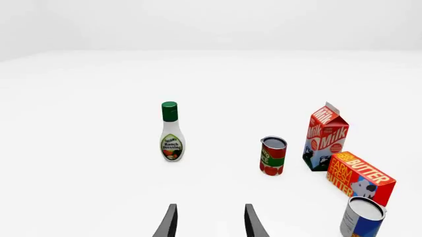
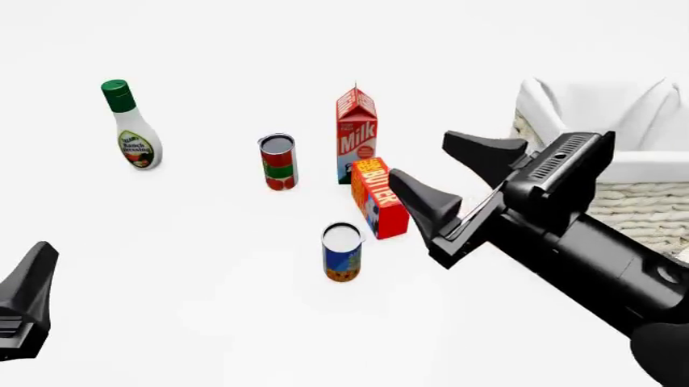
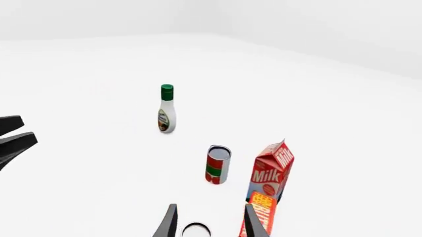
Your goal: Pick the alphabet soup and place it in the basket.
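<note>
The alphabet soup [image 2: 342, 252] is a small can with a silver top and a blue label turning orange. It stands upright in the middle of the table, in front of the butter box. It also shows in the left wrist view [image 1: 362, 217], and its top shows in the right wrist view [image 3: 195, 230] between the fingers. My right gripper [image 2: 425, 157] is open and empty, raised above and to the right of the can. My left gripper [image 2: 38, 266] is open in its own view [image 1: 209, 222], low at the near left and far from the can. The basket [image 2: 635, 197] stands at the far right.
A ranch dressing bottle [image 2: 131, 129] stands at the far left. A red and green can [image 2: 277, 161], a milk carton [image 2: 357, 133] and a butter box [image 2: 379, 197] stand close behind the soup. The butter box lies between the soup and the basket.
</note>
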{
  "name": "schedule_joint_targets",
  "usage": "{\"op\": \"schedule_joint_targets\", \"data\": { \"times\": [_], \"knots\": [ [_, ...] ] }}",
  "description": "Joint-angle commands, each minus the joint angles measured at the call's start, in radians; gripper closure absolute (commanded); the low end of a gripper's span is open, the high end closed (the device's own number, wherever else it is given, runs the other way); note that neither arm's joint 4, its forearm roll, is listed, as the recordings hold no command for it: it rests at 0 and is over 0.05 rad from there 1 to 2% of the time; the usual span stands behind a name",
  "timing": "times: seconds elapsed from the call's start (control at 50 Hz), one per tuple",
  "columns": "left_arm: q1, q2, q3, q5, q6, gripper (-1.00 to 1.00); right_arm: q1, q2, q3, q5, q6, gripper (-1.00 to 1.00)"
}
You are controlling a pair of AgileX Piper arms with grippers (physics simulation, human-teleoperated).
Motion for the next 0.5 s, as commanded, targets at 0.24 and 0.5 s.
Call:
{"op": "schedule_joint_targets", "data": {
  "times": [0.24, 0.5],
  "knots": [
    [0.000, 0.000, 0.000, 0.000, 0.000, -1.00, 0.066, 0.226, -0.042, -0.121, 0.009, -1.00],
    [0.000, 0.000, 0.000, 0.000, 0.000, -1.00, 0.067, 0.308, -0.049, -0.166, 0.021, -1.00]
  ]
}}
